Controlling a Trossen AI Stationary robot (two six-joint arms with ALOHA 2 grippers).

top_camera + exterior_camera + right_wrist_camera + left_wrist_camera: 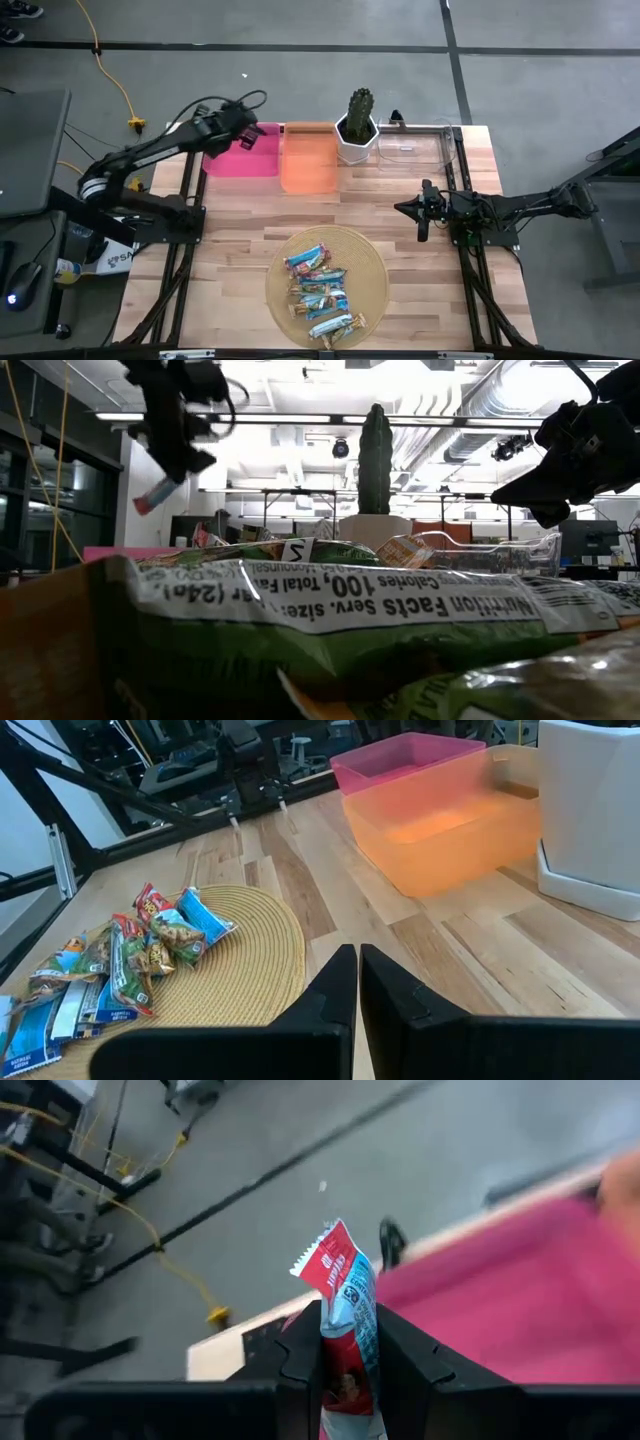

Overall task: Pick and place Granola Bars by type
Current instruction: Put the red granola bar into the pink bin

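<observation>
One red, white and blue wrapped granola bar (345, 1320) hangs clamped in the left gripper (347, 1345) above the pink plastic bin (242, 160); released off-centre, it could miss. The right gripper (358, 982) waits, closed, above the table.

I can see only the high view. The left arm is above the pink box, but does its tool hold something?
Observer: Yes. The left wrist view shows the left tool shut on a granola bar with a red, blue and white wrapper.
Operator: Is the bar already inside the pink bin?
Observer: No. The low view shows the bar hanging well above the table, slanted down from the tool.
Operator: And the right tool, is it open?
Observer: No. In the right wrist view, the right tool has its fingers pressed together with nothing between them, over bare wood beside the woven mat.
Operator: Is anything in the orange bin?
Observer: The right wrist view shows no bar in the part of the orange bin it sees.
</observation>
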